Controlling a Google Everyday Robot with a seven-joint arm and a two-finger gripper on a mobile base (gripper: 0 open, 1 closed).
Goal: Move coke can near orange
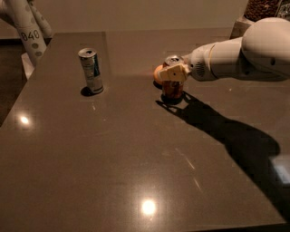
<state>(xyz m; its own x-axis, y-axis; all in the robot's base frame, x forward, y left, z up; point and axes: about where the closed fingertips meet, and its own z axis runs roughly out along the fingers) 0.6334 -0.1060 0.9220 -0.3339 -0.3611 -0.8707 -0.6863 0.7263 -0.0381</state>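
Observation:
The coke can (172,89) is a short red-orange can with a silver top. It stands on the dark table (113,172) right of centre, towards the back. My gripper (174,72) reaches in from the right on a white arm and is open at the can's upper part. One finger (173,73) lies across the can's front. The orange (157,74) is a small round fruit peeking out just left of and behind the can, very close to it, partly hidden by the finger.
A taller silver-and-blue can (91,70) stands at the back left. A white post marked 040 (28,32) is beyond the table's left corner. A container (260,11) sits at the back right. The arm's shadow (226,131) falls across the right side.

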